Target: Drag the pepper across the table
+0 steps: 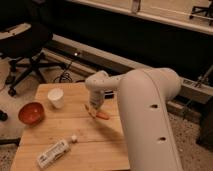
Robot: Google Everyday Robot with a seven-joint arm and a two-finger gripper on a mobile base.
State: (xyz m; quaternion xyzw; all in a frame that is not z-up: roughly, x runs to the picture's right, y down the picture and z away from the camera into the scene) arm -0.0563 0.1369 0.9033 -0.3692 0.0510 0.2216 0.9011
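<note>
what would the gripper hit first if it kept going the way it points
Pointing down, the gripper, with the small slender orange-red pepper right at its tip, most likely meets the light wooden plank table beneath first; contact is unclear.

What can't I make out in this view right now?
Camera view: whether the end effector, down at the pepper, actually grips it; blurred.
Camera view: table's right side; hidden by the arm.
Camera view: bottle's label; too small.
</note>
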